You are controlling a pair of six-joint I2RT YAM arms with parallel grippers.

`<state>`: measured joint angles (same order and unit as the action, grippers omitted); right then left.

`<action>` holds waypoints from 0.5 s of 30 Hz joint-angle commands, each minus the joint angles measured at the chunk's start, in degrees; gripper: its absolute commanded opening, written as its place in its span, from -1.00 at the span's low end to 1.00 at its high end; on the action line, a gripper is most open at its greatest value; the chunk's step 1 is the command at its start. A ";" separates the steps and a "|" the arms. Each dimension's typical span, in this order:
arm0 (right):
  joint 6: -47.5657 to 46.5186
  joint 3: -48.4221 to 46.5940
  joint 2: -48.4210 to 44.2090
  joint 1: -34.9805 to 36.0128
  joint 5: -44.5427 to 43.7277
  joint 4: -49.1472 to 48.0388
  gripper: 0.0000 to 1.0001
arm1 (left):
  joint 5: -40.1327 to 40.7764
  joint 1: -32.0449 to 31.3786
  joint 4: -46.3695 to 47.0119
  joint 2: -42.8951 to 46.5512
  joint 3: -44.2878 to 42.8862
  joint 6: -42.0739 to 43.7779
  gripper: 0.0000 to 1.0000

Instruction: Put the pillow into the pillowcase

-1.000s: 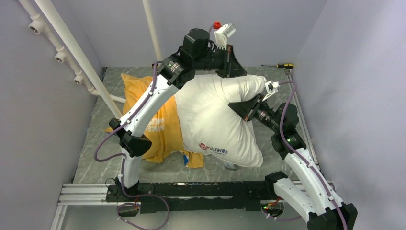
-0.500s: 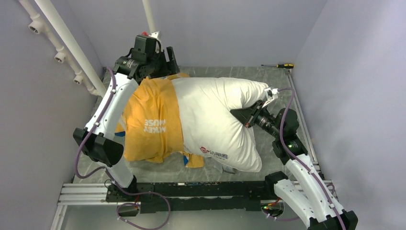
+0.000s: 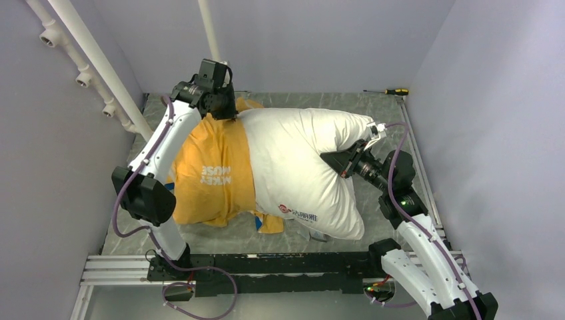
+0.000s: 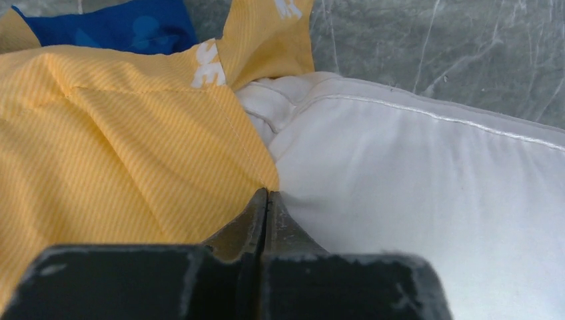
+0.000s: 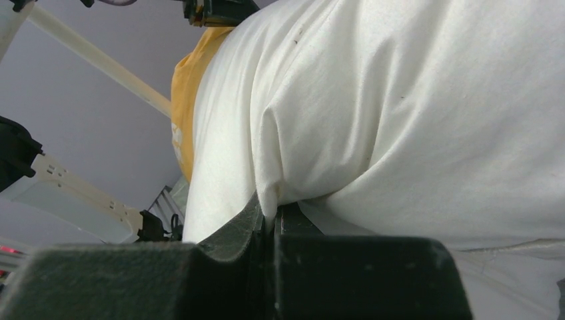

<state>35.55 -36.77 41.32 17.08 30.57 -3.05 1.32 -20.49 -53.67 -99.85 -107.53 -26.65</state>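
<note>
two white-shelled robot arms sporting chunky black joints | thin purple cables looping alongside | left gripper showing scuffed matte-black fingers | green LED glowing

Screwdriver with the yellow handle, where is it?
In the top view, the screwdriver lies at the far right corner of the table, beyond the pillow.

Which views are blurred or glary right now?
Top external: evenly lit, sharp, no glare. Left wrist: pillowcase weave crisp, the left gripper a dark soft-focus foreground. Right wrist: pillow sharp, right gripper near-black and blurred.
</note>
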 commanded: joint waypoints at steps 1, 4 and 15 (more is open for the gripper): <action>-0.31 -1.75 -0.22 1.46 6.05 -2.08 -1.00 | -0.77 -0.03 2.21 1.60 -0.69 0.94 -1.00; -0.60 -1.72 -0.43 1.46 5.76 -1.53 -1.00 | -3.72 -0.07 4.83 3.59 -1.07 1.28 -1.00; -0.33 -1.98 0.97 1.46 6.30 -1.95 -1.00 | -4.23 -0.94 6.19 13.05 -0.97 0.04 -1.00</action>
<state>34.89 -36.77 41.52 17.08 31.09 -2.04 -1.83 -20.34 -49.74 -92.60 -107.09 -26.17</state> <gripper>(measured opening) 0.042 0.007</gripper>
